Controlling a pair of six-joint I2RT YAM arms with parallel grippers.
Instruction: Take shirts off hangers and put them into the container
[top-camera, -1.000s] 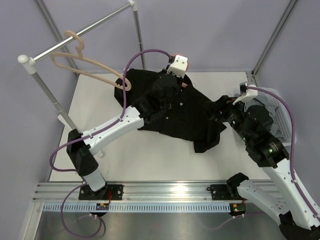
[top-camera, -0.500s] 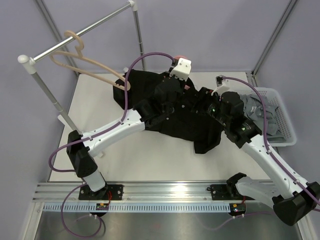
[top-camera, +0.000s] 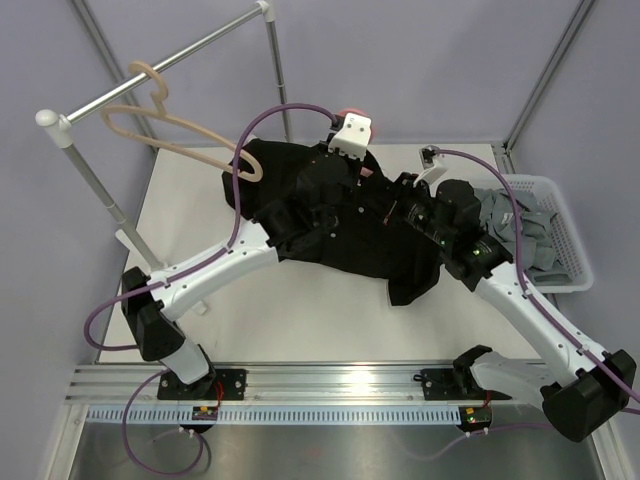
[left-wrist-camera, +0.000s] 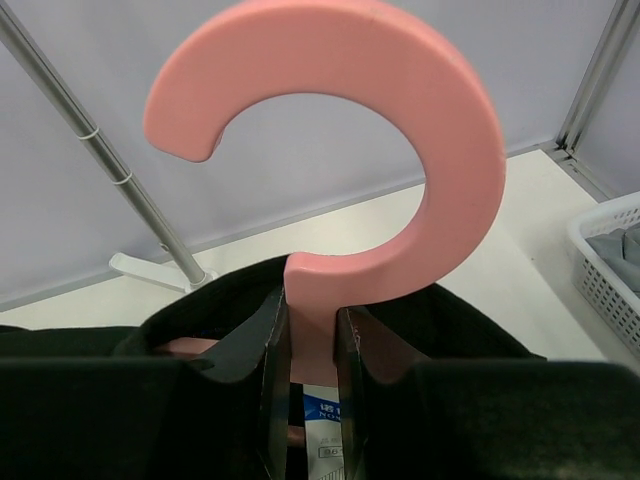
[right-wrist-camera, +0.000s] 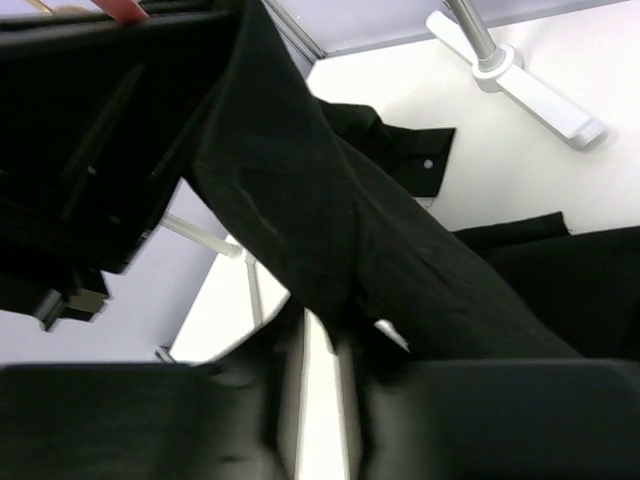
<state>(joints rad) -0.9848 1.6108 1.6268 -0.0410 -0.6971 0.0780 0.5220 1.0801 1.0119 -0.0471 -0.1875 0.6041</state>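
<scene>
Left wrist view: left claw clamped on the neck of the pink hanger, barely visible from above. Right wrist: right claw seems pinched on a black shirt fold. Overhead, that shirt sprawls across the white bench; grey shirt in basket; lilac walls.

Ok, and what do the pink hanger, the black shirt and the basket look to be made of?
The pink hanger: smooth matte, thick flat hook, probably moulded plastic or coated wood. The black shirt: soft woven cloth, draping in folds, pale button. The basket: white rigid plastic, perforated grid wall.
</scene>
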